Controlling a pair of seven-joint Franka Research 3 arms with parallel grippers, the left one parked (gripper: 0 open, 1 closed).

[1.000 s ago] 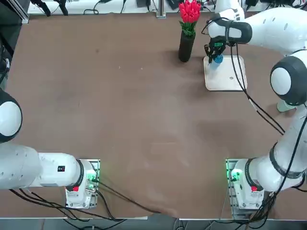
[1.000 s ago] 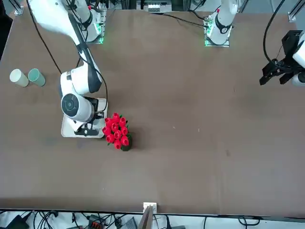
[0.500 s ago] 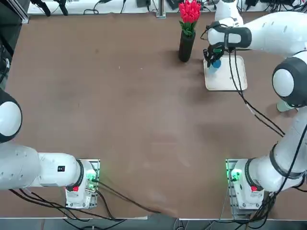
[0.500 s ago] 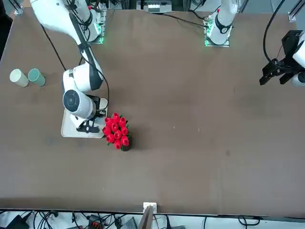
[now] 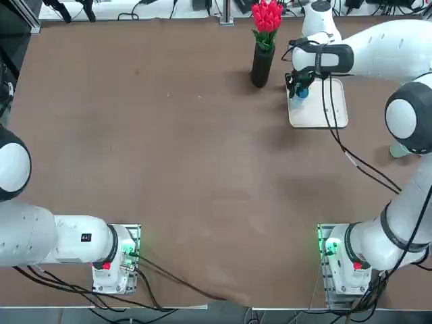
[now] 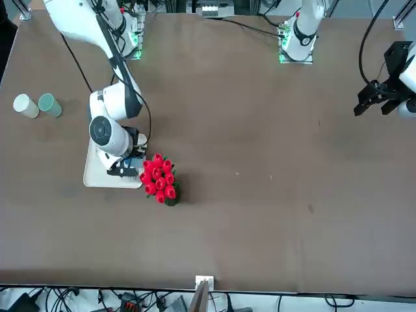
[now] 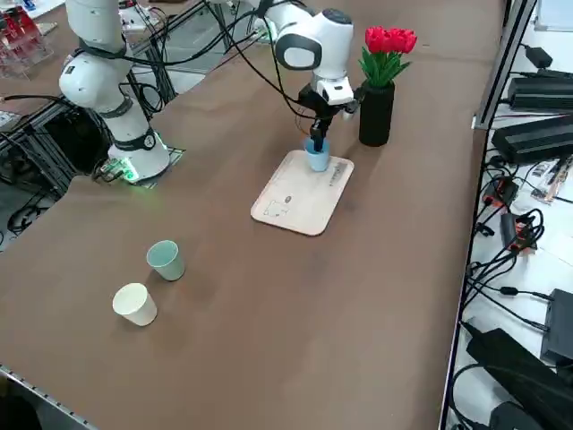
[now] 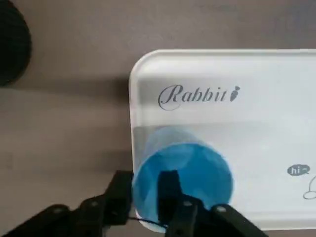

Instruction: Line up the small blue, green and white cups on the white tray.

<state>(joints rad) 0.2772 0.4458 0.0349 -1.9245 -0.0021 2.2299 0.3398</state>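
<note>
Standing on the white tray (image 7: pixel 300 202), the blue cup (image 7: pixel 317 156) sat toward the tray's ten o'clock in the top view. The right gripper (image 8: pixel 147 182) was over it, its jaws narrowly parted, one finger inside the mouth, the other outside; whether either touched the wall, I couldn't tell. They hid part of the rim. The black vase (image 5: pixel 262 65) stood at the cup's ten o'clock. From the tray, the green cup (image 5: pixel 399 150) lay at four o'clock, partly covered by the arm, which hid the white cup (image 7: pixel 135 305) there entirely.
</note>
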